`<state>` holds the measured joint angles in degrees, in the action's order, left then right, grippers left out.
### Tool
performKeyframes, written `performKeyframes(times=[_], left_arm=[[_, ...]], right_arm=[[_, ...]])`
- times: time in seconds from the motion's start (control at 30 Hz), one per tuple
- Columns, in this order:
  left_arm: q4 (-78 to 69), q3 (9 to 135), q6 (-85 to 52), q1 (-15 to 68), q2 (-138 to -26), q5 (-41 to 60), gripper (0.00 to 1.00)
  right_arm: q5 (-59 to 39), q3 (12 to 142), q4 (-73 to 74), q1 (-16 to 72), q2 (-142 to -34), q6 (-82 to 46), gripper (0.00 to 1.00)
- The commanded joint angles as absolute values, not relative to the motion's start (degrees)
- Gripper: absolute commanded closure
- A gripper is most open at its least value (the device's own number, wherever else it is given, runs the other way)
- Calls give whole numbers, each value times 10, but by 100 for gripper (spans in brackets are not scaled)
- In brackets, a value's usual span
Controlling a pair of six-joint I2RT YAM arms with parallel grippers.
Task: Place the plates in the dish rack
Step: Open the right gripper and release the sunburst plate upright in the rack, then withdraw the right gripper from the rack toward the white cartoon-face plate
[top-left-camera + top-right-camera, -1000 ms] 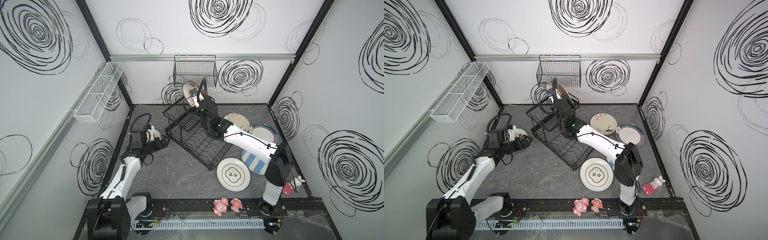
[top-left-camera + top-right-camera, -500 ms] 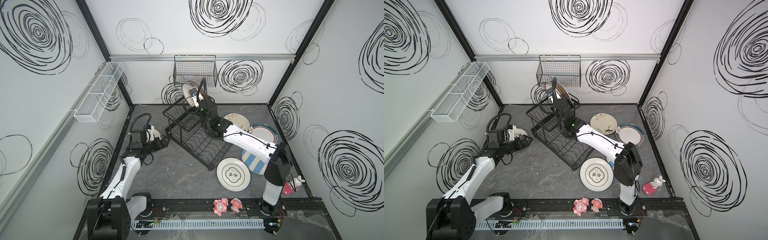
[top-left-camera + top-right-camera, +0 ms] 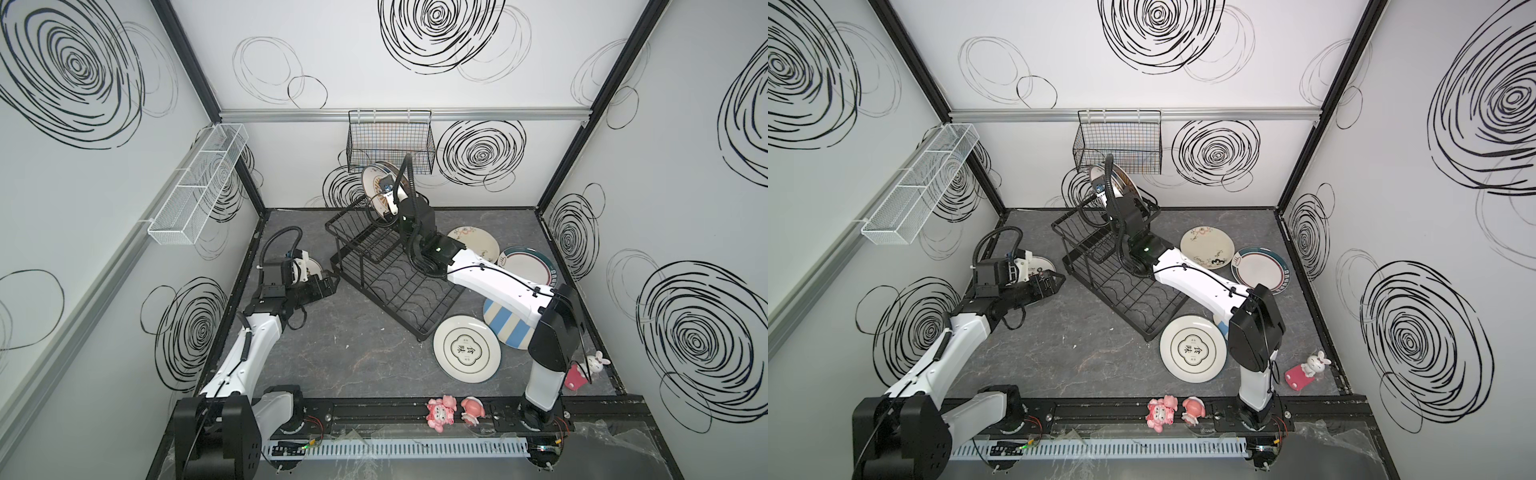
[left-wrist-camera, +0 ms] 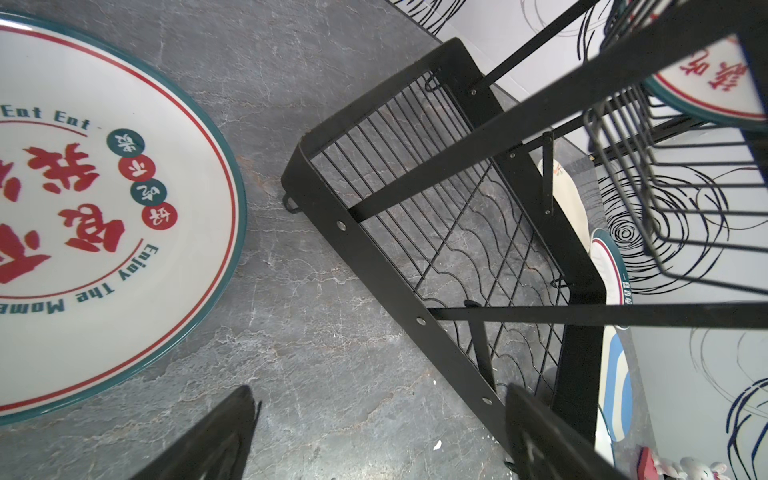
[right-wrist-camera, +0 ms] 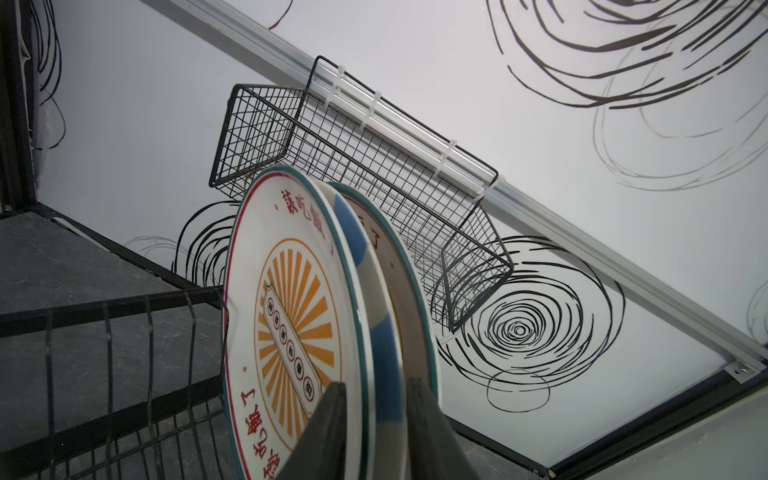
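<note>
Plate [image 4: 83,208] lettered "Enjoy the Mome" beside wide-apart left gripper [image 4: 378,390]; right gripper [image 5: 376,382] astride racked plates [image 5: 291,291], grip unclear.

From my station, the left arm [image 3: 253,345], based at seven o'clock, wore white shells between black joints, with a ribbed black hose [image 3: 1007,228] arching above its wrist. The right arm [image 3: 498,286], based at five o'clock, matched it, adding a boxy black elbow housing [image 3: 555,332] and a small green light [image 3: 435,249]. The left gripper [image 4: 378,388] had matte black wedge-shaped fingers [image 4: 216,436].
</note>
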<state>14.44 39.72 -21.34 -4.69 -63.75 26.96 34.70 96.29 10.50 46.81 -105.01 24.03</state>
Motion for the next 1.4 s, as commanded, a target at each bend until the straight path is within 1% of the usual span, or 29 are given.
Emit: performKeyframes(times=[0.0, 0.03, 0.1, 0.23, 0.3, 0.4, 0.53, 0.63, 0.7, 0.73, 0.9, 1.03, 1.1, 1.2, 1.3, 1.37], left_arm=[[125, 394, -201, -55, -636, 275, 4], [125, 394, -201, -54, -636, 275, 4], [126, 394, -201, -54, -636, 273, 4], [129, 395, -201, -54, -638, 263, 4], [131, 396, -201, -54, -640, 255, 4], [138, 398, -202, -55, -644, 237, 4], [149, 402, -200, -54, -642, 201, 4], [156, 404, -202, -52, -638, 169, 4], [162, 408, -200, -46, -637, 145, 4], [166, 411, -199, -40, -636, 131, 4], [183, 430, -197, -6, -653, 72, 4], [182, 438, -217, 21, -666, 19, 4], [176, 440, -231, 36, -673, -6, 4], [147, 438, -257, 57, -687, -27, 4], [126, 440, -277, 61, -712, -37, 4], [104, 436, -281, 63, -724, -58, 4]], right_arm=[[346, 983, 102, 467, -1038, 243, 64], [342, 987, 96, 466, -1037, 241, 62], [329, 999, 79, 467, -1035, 231, 61], [305, 1018, 41, 467, -1025, 210, 45], [290, 1023, 25, 467, -1014, 199, 41], [268, 1028, 0, 467, -994, 178, 36], [236, 1034, -38, 466, -961, 145, 31], [207, 1009, -65, 463, -913, 102, 27], [168, 958, -70, 459, -861, 61, 22], [143, 931, -71, 456, -836, 42, 21], [19, 748, -51, 452, -698, -53, 20], [-56, 590, -2, 463, -597, -123, 20], [-62, 526, 24, 482, -551, -144, 20], [-22, 456, 39, 520, -502, -144, 20], [14, 424, 21, 552, -485, -137, 19], [7, 414, 3, 555, -482, -143, 19]])
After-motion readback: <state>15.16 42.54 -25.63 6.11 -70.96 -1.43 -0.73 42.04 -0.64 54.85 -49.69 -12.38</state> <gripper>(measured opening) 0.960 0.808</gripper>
